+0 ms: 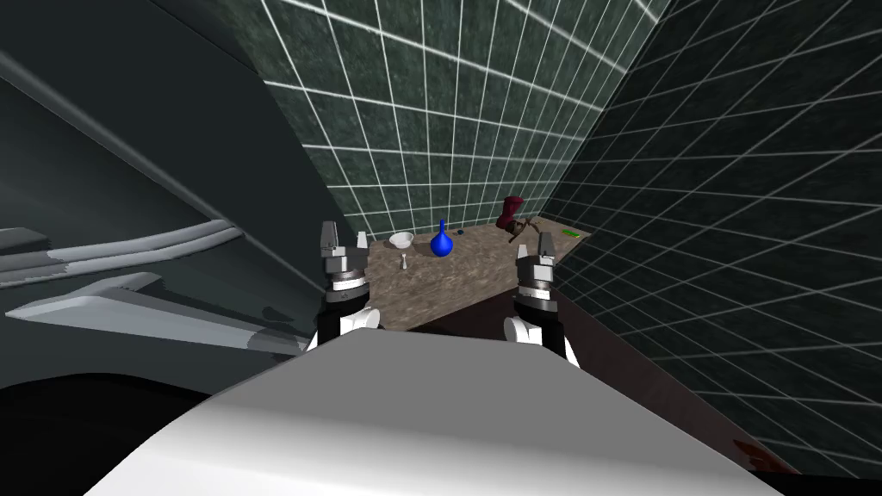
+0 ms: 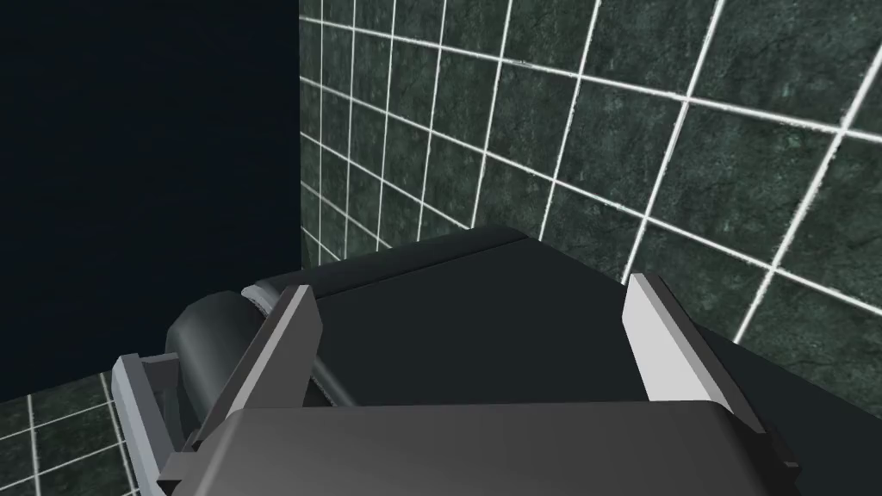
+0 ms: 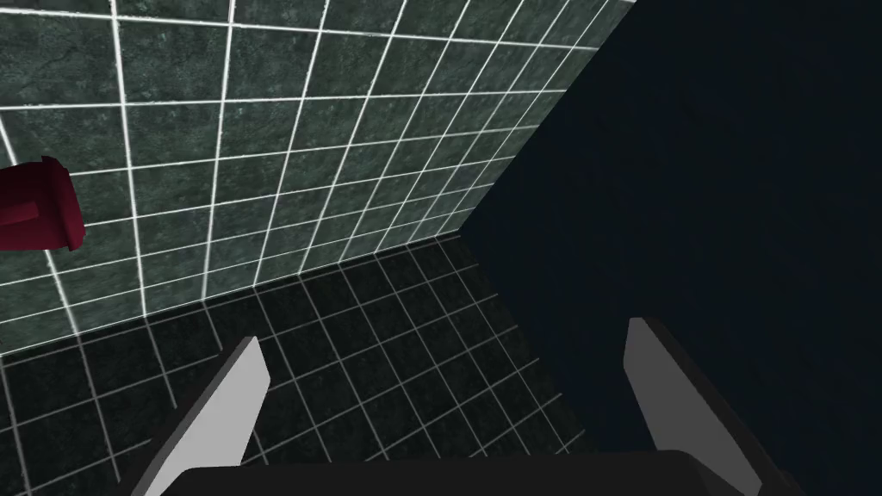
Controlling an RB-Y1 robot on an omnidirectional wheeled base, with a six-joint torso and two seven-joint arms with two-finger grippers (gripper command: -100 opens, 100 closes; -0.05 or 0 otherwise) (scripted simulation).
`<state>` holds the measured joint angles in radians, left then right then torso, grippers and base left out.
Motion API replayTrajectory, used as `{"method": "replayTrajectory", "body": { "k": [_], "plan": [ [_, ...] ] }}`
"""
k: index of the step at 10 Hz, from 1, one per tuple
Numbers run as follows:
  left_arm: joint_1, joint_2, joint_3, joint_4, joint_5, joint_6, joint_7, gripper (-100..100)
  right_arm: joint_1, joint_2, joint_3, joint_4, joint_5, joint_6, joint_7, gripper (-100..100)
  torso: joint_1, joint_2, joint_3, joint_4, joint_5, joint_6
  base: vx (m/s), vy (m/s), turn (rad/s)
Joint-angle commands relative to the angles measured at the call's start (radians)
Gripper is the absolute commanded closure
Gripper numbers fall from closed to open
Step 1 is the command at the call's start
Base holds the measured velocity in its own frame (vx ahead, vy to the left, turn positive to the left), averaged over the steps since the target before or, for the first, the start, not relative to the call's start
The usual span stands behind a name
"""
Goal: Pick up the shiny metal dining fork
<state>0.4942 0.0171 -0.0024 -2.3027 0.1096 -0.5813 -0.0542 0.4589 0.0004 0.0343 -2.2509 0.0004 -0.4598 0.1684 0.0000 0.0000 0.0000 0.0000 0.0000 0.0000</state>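
The counter lies at 12 o'clock. Its near strip is bare between the left gripper and the right gripper, both with fingers spread. Farther in, a white bowl and a small white piece stand at 11 o'clock and a blue vase at 12. A bare lane runs past the vase toward 1 o'clock. There a dark red appliance and small clutter crowd the far corner. The back wall closes 12 o'clock and the side wall closes 3. A dark bulk with grey bars blocks 9 o'clock.
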Motion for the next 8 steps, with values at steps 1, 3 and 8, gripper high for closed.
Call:
{"method": "replayTrajectory", "body": {
  "k": [1, 3, 8],
  "plan": [
    [0.017, 0.041, 0.013, 0.012, -0.014, 0.004, 0.009, -100, 0.0, 0.0, 0.0, 0.0, 0.0, 0.0, 0.0, 0, 0.0, 0.0, 0.0, 0.0, 0.0, 0.0, -0.004, -0.015, -0.106],
    [0.042, 0.084, 0.031, 0.03, -0.034, 0.009, 0.023, -100, 0.0, 0.0, 0.0, 0.0, 0.0, 0.0, 0.0, 0, -0.001, 0.0, 0.0, 0.0, 0.0, 0.0, -0.007, -0.029, -0.113],
    [0.14, 0.209, 0.104, 0.101, -0.117, 0.03, 0.077, -100, 0.0, 0.0, 0.0, 0.0, 0.0, 0.0, 0.0, 0, -0.003, 0.001, 0.001, 0.0, -0.001, 0.0, -0.007, -0.044, -0.173]
  ]
}}
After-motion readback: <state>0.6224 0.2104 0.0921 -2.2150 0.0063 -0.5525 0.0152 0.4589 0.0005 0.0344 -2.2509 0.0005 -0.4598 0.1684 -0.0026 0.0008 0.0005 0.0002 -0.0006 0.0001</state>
